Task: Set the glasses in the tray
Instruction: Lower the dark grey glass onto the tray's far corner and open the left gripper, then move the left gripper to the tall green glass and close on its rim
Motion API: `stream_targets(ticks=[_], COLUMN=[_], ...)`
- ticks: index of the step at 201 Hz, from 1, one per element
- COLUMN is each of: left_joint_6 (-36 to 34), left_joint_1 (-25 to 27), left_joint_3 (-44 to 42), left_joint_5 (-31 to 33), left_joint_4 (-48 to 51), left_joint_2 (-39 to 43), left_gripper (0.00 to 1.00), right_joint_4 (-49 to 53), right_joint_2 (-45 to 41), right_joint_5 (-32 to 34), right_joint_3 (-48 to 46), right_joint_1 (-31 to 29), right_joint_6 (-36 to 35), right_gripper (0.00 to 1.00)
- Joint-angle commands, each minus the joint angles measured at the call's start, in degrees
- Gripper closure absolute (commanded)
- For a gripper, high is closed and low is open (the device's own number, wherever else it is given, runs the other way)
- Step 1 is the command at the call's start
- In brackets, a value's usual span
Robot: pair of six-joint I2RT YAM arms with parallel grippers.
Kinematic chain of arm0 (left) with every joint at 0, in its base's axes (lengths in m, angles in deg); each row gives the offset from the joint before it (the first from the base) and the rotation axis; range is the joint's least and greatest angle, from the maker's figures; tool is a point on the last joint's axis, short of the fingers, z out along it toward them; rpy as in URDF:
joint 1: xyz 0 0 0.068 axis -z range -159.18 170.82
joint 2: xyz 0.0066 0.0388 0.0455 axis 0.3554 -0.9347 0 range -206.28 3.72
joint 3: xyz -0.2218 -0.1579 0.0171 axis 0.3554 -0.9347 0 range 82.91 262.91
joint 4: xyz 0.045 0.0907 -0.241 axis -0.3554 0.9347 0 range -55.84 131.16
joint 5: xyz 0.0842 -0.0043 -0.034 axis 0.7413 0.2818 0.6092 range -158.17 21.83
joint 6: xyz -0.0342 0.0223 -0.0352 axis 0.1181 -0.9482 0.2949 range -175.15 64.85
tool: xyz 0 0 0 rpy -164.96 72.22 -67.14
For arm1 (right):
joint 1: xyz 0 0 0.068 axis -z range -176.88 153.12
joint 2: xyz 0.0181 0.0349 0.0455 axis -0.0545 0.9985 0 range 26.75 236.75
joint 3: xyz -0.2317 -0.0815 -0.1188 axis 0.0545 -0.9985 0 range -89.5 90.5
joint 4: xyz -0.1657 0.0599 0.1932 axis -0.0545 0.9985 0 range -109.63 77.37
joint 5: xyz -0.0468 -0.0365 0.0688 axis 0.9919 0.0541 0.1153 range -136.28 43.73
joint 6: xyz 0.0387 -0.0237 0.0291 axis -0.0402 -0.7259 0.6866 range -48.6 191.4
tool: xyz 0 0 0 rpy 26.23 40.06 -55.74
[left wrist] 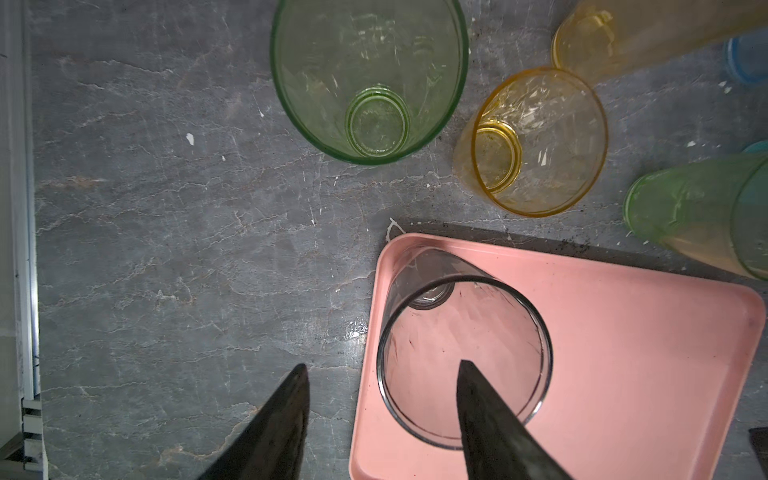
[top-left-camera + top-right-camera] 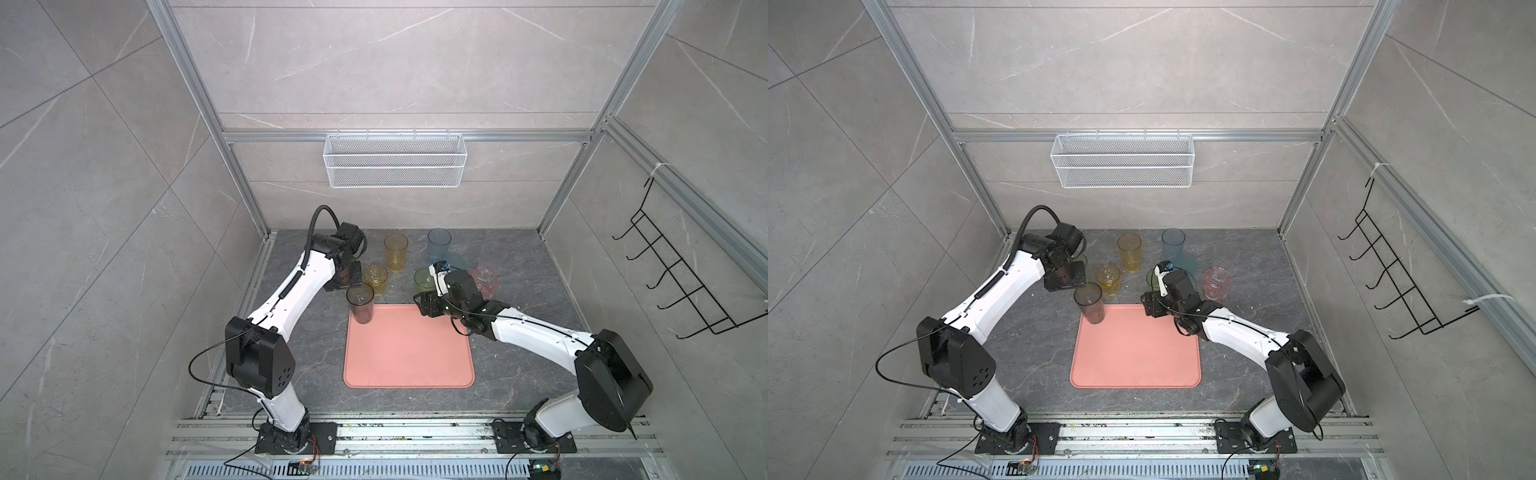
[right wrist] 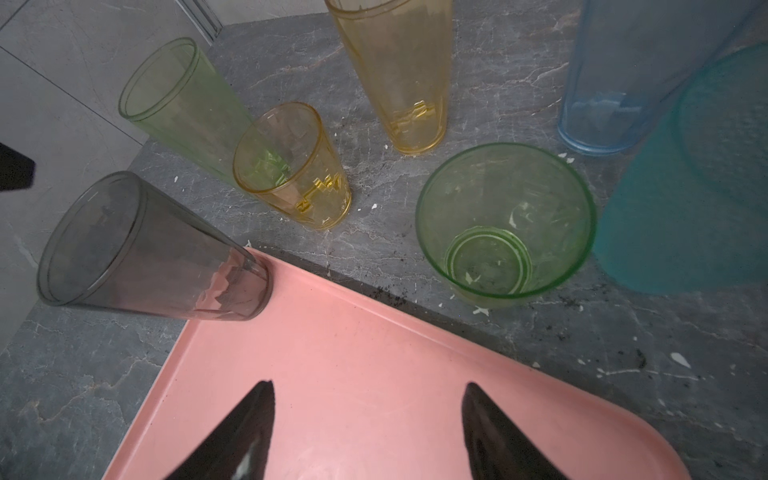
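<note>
Gripper L (image 1: 383,363) splayed astride grey tumbler (image 1: 465,328) rim

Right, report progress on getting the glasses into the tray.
Done: the grey tumbler stands in the tray. In hand: nothing; the left end effector is open at its rim, the right end effector open, empty. Left: the others, like the pink tumbler, stand on the table.

Salmon-pink tray (image 2: 409,353) lies flat on the grey counter (image 2: 519,374) before me. I count one glass in it: the tall smoky grey tumbler (image 2: 360,305), upright in the far left corner. The rest stand upright off the tray, beyond its far edge: short amber glass (image 2: 376,279), tall amber glass (image 2: 395,251), tall blue glass (image 2: 439,243), short green glass (image 2: 422,280), short pink glass (image 2: 485,280). Teal glass (image 3: 685,208) stands by the blue, tall yellow-green glass (image 3: 178,104) near the short amber.
</note>
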Motion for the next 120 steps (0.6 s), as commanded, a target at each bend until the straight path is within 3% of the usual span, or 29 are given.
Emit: stream_targets(ticks=[1, 120], left_joint_6=[-0.6, -1.6], left_joint_1=[-1.2, -7.7], left_joint_3=[3.3, 8.2], left_joint_5=[2.5, 0.2], left_joint_4=[2.0, -2.1], left_joint_2=[3.0, -2.3], left_gripper=[0.38, 0.32], right_joint_4=[-1.5, -0.9], right_joint_2=[-2.5, -5.6], right_joint_5=[-0.5, 7.5], right_joint_3=[-1.1, -3.1], right_joint_1=[-0.4, -0.4], right_joint_6=[-1.5, -1.5], right_gripper=[0.24, 0.01])
